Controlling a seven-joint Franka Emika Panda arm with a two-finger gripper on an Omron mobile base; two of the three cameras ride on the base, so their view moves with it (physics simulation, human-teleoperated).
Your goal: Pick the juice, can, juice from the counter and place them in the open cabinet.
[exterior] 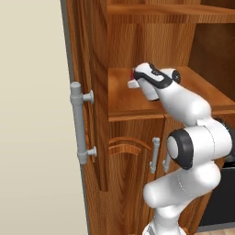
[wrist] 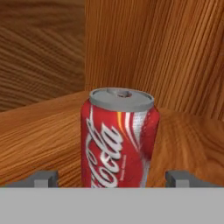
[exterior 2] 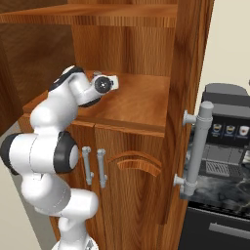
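Note:
A red can (wrist: 118,140) with a silver top stands upright on the cabinet's middle shelf (exterior: 124,103), close to the back corner. My gripper (wrist: 113,178) is open around it, one fingertip (wrist: 43,178) on each side with a clear gap to the can's wall. In the left base view the hand reaches in over the shelf, and a sliver of the red can (exterior: 133,73) shows just past the gripper (exterior: 133,81). From the right base view the hand (exterior 2: 105,84) sits over the same shelf (exterior 2: 141,105). The juice is out of view.
The cabinet door stands open with its grey bar handle (exterior: 79,121) (exterior 2: 200,146). Below the shelf are closed lower doors with small grey handles (exterior 2: 93,166). A coffee machine (exterior 2: 227,122) stands on the marbled counter (exterior 2: 229,188) at the right.

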